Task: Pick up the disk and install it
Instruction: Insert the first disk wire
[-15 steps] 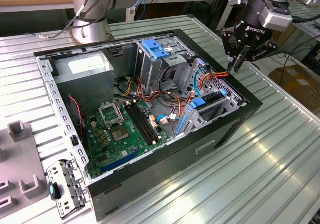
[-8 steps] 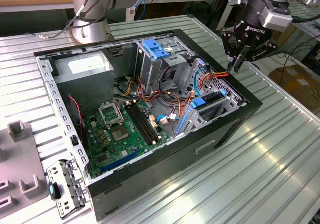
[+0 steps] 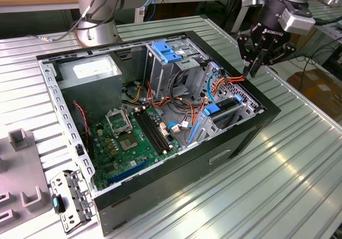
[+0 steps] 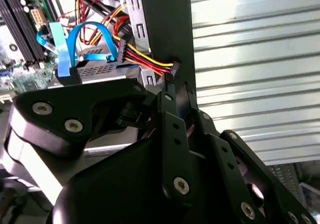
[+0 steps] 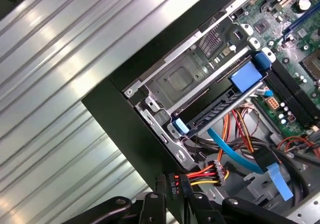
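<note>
item: one robot arm's black multi-link gripper (image 3: pixel 251 68), hanging fingers-down over the end wall of an open black desktop computer case (image 3: pixel 214 159), which lies on its side on a ribbed aluminium table (image 3: pixel 278 185).

task's thing: the disk (image 3: pixel 225 106), seen edge-on as a dark slab with blue plastic rail ends. it is judged to be seated already in the grey stamped-metal drive cage (image 5: pixel 177 81) in the case's corner, beside the green motherboard (image 3: pixel 128 137). its label face is hidden.

key relation: the disk lies below the gripper and inward of it, toward the exterior view's left, near but not touching. its long axis runs parallel to the long black side wall, so one blue-tabbed end faces the end wall under the gripper.

jaws: drawn almost together, with no wide gap. in both wrist views the fingertips (image 4: pixel 167 96) are still parted, close by a small black plastic power connector (image 4: pixel 173 69), which trails red, yellow and black wires (image 5: pixel 205 174) into the case. this is judged no grip yet, on the connector or on the disk.

nearby: a flat blue data cable (image 5: pixel 232 151) loops just inside the cage area, clear of the fingers.

status: the disk is not in the gripper; the work stands at the cabling by the cage.
</note>
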You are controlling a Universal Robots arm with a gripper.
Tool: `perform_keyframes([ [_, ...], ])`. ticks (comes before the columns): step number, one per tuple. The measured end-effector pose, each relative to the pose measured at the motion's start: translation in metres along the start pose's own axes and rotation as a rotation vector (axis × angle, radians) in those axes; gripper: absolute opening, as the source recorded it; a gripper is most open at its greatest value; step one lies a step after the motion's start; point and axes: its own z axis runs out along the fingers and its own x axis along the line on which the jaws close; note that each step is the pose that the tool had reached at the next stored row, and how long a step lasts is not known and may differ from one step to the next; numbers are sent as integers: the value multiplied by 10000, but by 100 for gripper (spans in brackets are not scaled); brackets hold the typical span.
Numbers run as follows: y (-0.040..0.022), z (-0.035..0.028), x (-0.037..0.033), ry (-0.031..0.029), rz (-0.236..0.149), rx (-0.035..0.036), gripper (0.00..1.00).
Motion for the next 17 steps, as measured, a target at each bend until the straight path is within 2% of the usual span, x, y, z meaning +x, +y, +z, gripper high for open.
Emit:
perform_keyframes([
  [4, -2, 50, -9, -6, -80, 24, 25],
  [8, -21, 97, -27, -42, -129, 75, 25],
  [17, -27, 164, -30, -37, -170, 76, 25],
])
